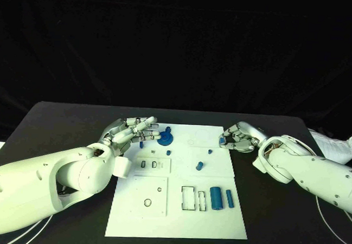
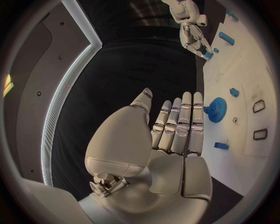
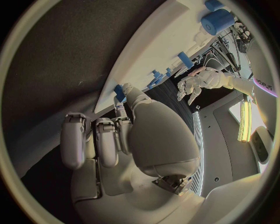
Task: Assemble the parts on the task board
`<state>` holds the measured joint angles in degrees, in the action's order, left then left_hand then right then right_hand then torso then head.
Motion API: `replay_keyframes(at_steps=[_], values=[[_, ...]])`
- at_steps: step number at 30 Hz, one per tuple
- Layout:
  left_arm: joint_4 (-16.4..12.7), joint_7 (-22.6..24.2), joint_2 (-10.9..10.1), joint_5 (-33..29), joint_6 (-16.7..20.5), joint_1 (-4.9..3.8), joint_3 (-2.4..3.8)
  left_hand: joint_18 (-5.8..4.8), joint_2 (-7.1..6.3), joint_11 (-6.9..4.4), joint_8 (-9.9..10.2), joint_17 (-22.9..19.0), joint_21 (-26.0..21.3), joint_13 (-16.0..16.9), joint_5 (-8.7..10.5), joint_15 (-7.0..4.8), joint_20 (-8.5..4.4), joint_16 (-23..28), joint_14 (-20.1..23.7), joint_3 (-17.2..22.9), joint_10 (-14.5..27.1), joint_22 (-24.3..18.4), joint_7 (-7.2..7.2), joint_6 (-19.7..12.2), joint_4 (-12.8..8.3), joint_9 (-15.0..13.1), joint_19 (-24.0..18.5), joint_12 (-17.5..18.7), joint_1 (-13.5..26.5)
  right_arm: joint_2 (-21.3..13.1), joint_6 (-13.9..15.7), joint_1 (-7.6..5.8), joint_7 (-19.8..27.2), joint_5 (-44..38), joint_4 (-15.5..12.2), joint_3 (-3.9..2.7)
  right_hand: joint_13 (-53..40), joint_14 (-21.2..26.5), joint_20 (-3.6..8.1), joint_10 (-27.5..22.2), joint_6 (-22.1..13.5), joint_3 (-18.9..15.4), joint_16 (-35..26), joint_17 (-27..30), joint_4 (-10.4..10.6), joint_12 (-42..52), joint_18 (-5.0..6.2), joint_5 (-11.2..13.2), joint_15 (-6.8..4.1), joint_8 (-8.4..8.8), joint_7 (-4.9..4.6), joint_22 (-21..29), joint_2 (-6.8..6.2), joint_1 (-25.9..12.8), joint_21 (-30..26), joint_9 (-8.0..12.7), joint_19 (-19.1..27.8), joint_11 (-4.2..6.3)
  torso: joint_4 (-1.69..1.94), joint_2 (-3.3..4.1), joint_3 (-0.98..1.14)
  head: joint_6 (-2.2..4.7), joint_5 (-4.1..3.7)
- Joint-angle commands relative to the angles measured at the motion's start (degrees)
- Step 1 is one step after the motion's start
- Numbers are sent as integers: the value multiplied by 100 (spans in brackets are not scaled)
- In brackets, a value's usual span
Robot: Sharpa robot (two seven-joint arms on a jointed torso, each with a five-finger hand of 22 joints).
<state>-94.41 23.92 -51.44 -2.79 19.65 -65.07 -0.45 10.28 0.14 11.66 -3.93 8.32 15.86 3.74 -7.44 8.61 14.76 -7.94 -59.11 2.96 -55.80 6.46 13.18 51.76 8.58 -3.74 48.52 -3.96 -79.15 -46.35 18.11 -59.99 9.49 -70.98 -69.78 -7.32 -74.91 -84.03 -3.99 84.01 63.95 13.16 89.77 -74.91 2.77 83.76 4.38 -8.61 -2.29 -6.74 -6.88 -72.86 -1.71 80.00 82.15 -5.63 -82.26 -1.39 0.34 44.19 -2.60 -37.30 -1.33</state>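
White flat task board (image 1: 175, 219); left hand (image 1: 132, 132) released, right hand (image 1: 239, 137) pinching small blue part (image 1: 224, 139).

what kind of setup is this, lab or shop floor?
Likely a robotics lab test bench, not a production line. A black table against a black backdrop carries a white task board with small blue parts such as a gear, worked by the left hand and right hand.

I see the black surface (image 1: 58, 122) carrying the white board (image 1: 180, 214), which lies flat at its middle. Well to the board's right, near the surface's far right edge, lies a crumpled white bag (image 1: 335, 146).
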Motion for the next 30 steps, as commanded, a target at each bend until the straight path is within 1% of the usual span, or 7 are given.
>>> replay_keyframes(at_steps=[1, 5, 10, 16, 20, 24, 30], values=[[-9, 44, 8, 24, -105, -2, 4, 11, 20, -6, 27, 8, -18, -7, 29, 29, 31, 26, 25, -5, 28, -5, 148, -30, -32, 8, 13, 20, -41, 15, 236, 4, 13, 79, -84, 0, -1045, -597, 49, 251, 195, 16, 23, -1509, 12, 23, -91, -40, -51, -69, 141, -8, 101, -39, 26, -92, -2, 42, 2, -6, -4, -8, -3], [-4, 45, 4, 24, -104, -2, 4, 11, 20, -6, 27, 8, -18, -7, 29, 29, 31, 26, 25, -5, 28, -5, 148, -30, -32, 8, 13, 20, -41, -20, 453, -11, -172, 95, -365, -19, -1042, -597, 64, 250, 197, 17, 23, -1509, 22, 17, -90, -90, -63, -69, 151, 1, 116, -78, 22, -98, 0, 54, 3, -17, -10, -5, 11], [22, 53, -5, 24, -107, -3, 4, 11, 20, -6, 27, 8, -18, -7, 29, 29, 31, 26, 25, -5, 28, -5, 148, -30, -32, 8, 13, 20, -41, -47, 553, -47, -455, -124, -857, -38, -1015, -597, 69, 229, 194, 21, 23, -1509, 11, -20, -89, -102, -67, -67, 156, 6, 113, -75, 20, -99, 2, 58, -1, -19, -11, 7, 21], [101, 69, -7, -47, -106, -3, 4, 11, 20, -6, 27, 8, -18, -7, 29, 29, 31, 26, 25, -5, 28, -5, 148, -30, -32, 8, 13, 20, -41, 92, 551, -75, -981, -593, -1477, -46, -986, -597, 77, 203, 167, 34, 23, -1509, -6, -61, -86, -109, -71, -51, 150, 22, 116, -78, 12, -98, 8, 58, 21, -64, -32, -46, 56], [114, 73, -16, -97, -110, -4, 4, 11, 23, -5, 27, 9, -20, -7, 28, 29, 31, 29, 24, -2, 30, -7, 149, -33, -37, 7, 13, 20, -41, 251, 440, -59, -1237, -866, -1733, -37, -959, -597, 81, 179, 133, 33, 23, -1509, -14, -101, -85, -101, -68, -29, 135, 31, 101, -98, 7, -93, 11, 49, 72, -91, -67, -88, 54], [128, 83, -29, -118, -105, -4, 5, 11, 23, -5, 27, 9, -20, -7, 28, 29, 31, 29, 24, -2, 30, -7, 149, -33, -37, 7, 13, 20, -41, 485, 390, 0, -1646, -1321, -1914, 12, -925, -597, 81, 150, 113, 53, 23, -1509, -20, -149, -83, -118, -65, -15, 127, 43, 122, -106, 1, -91, 15, 43, 114, -118, -112, -137, 83], [145, 98, -46, -132, -93, -7, 6, 11, 23, -5, 27, 9, -20, -7, 28, 29, 31, 29, 24, -2, 30, -7, 149, -33, -37, 7, 13, 20, -41, 817, 339, 141, -2075, -1820, -1949, 82, -898, -594, 80, 127, 96, 74, 17, -1495, -26, -188, -81, -148, -61, -1, 119, 54, 138, -117, -5, -89, 19, 37, 149, -139, -142, -194, 101]])
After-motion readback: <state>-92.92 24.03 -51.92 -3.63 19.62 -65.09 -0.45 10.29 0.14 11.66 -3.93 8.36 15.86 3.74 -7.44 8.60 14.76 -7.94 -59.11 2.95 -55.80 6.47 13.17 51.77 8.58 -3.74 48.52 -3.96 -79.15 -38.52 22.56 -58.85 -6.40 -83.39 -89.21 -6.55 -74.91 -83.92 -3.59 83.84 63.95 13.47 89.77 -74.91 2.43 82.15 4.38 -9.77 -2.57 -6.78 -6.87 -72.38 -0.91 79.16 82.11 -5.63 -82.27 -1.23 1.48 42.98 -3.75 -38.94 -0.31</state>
